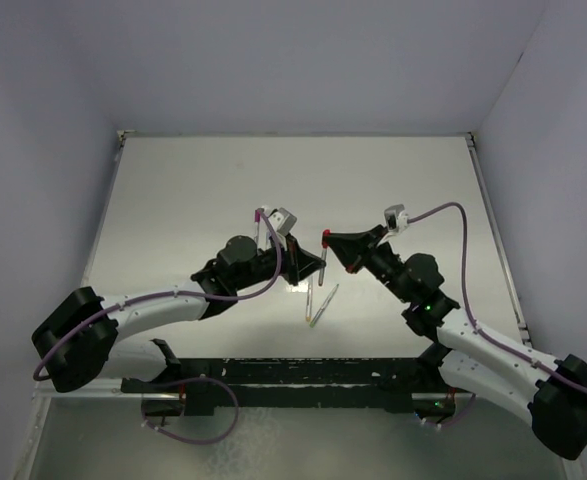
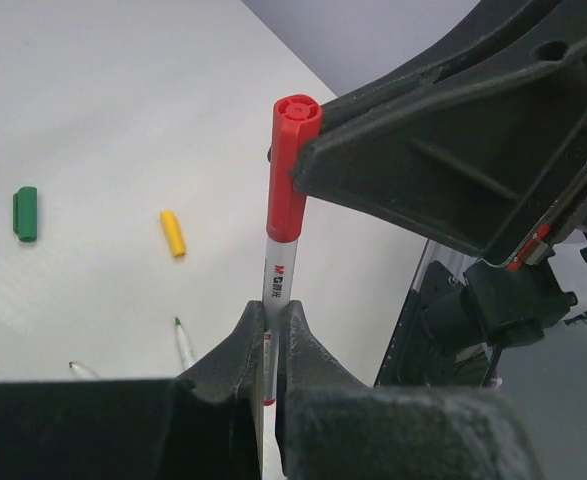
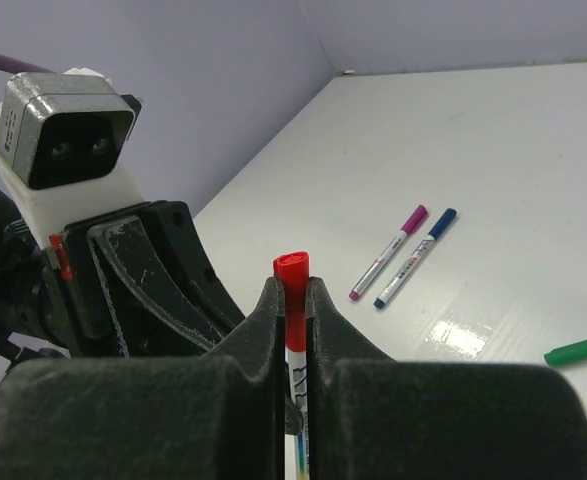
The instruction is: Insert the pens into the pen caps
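- Right of the middle on the counter (image 2: 93,100), a green cap (image 2: 25,213) and a yellow cap (image 2: 173,233) lie loose, with a green-tipped pen (image 2: 183,345) near.
- The jaws of the left gripper (image 2: 271,325) are clamped on the lower barrel of an upright pen (image 2: 276,270), clear of the counter.
- A red cap (image 2: 291,160) is seen over that pen's top, pinched tight in the jaws of the right gripper (image 3: 293,300).
- Judged: the cap should be pressed straight along the barrel, without tilt, until seated.
- Left of the middle: a purple-capped pen (image 3: 388,253) and a blue-capped pen (image 3: 415,257) are laid side by side.

Red-capped pen (image 2: 277,275) upright, green cap (image 2: 25,213), yellow cap (image 2: 173,233) lying loose
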### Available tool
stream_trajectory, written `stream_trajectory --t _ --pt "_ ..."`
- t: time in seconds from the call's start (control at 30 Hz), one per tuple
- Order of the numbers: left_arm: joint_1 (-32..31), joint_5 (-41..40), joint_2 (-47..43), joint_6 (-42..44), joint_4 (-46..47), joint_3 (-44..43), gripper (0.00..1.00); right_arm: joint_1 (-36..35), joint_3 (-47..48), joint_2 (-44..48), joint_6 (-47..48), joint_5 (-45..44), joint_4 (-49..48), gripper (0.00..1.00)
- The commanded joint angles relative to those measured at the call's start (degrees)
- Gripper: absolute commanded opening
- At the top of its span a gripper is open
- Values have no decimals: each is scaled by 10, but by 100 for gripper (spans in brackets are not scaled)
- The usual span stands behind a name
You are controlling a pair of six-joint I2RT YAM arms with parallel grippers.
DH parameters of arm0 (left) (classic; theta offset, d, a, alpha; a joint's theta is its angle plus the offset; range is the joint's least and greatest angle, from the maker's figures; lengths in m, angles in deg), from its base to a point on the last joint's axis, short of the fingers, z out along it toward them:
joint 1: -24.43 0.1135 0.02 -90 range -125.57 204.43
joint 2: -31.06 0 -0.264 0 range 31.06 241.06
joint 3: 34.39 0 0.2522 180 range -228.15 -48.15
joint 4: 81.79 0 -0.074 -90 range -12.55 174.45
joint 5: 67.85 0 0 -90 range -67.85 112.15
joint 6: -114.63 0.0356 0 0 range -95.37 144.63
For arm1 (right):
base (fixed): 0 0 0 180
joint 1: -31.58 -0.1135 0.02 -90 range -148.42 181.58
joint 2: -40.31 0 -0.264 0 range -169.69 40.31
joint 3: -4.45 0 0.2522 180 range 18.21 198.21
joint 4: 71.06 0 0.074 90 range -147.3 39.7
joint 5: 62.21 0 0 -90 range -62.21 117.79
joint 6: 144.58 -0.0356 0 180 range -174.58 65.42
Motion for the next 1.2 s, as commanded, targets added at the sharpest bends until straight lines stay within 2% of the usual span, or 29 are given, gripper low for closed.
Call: stream_trajectory --t 0.0,0.27,0.47,0.57,0.63,0.73,0.93,1.17 --pt "45 -118 -34 13 237 -53 0 -38 -36 -29 6 95 190 0" --pt "50 -106 -28 11 223 -58 0 -43 -34 -23 8 72 189 0" --pt "50 -108 -31 3 127 -52 0 -43 45 -20 41 12 250 1" --pt "49 -121 -31 0 54 -48 0 -43 106 -14 66 -35 279 20" --pt "50 -145 -27 -3 -1 -49 0 -43 138 -5 74 -72 297 29" --pt "50 -187 -13 -9 -88 -65 0 -43 167 16 71 -112 320 35" --pt "50 -256 65 11 -258 -164 0 -43 182 62 59 -206 350 57" --pt "58 -325 189 38 -390 -285 0 -43 186 82 28 -269 446 59"
